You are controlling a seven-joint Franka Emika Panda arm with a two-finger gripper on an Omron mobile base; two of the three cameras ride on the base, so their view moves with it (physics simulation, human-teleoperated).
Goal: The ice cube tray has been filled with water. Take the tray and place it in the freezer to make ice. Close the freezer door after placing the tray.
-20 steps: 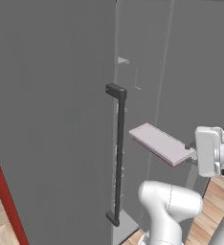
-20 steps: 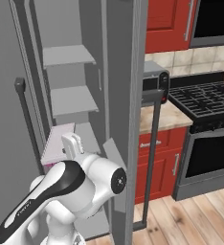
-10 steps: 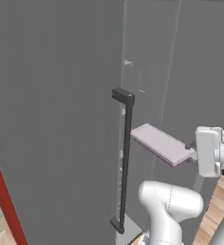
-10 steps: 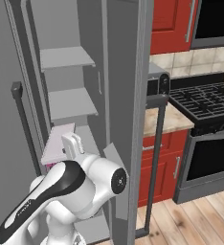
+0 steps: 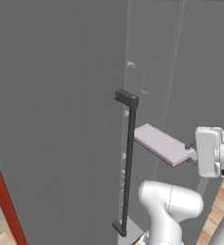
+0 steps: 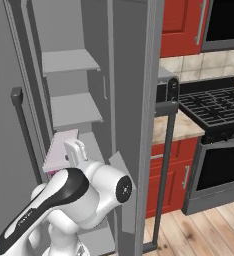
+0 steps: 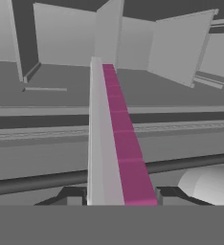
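One ice cube tray (image 5: 162, 144) in end effector (image 7: 118, 197)

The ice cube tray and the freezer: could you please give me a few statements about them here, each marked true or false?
1. The gripper is shut on the ice cube tray. True.
2. The ice cube tray lies on the stove's burners. False: it is held in the air at the freezer, away from the stove.
3. The freezer door stands open, with grey shelves showing inside. True.
4. The tray already rests on a freezer shelf with the gripper let go. False: the gripper holds it by one end, in front of the shelves.
5. The freezer's handles are red. False: the bar handle is dark; red belongs to the cupboards.
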